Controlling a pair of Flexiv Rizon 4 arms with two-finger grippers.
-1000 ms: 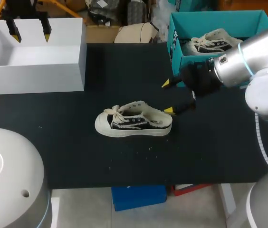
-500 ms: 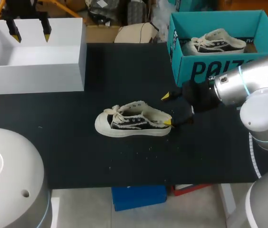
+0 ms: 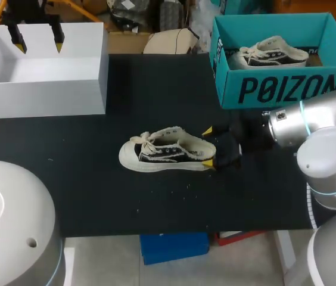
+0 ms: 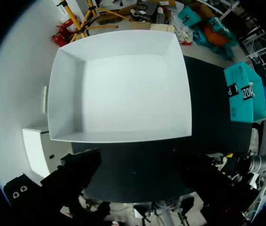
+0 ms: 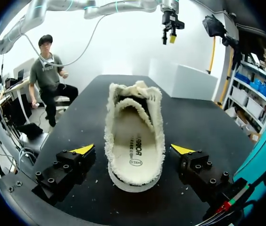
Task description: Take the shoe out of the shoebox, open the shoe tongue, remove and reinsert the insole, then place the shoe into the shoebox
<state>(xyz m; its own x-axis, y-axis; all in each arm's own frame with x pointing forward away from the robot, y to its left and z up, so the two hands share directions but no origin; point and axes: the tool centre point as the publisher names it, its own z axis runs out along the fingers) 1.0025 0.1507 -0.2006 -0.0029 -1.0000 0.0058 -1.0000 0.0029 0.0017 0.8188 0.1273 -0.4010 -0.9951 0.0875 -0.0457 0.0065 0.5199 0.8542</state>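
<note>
The shoe (image 3: 167,150) lies on the table (image 3: 96,196), so taking it out looks done. The right tool (image 3: 207,146) is apart around the heel, not touching. Tongue and insole come next.

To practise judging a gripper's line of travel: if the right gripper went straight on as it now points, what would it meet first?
Most likely the heel of the sneaker on the table: the right gripper points along it, open fingers either side of the heel.
</note>
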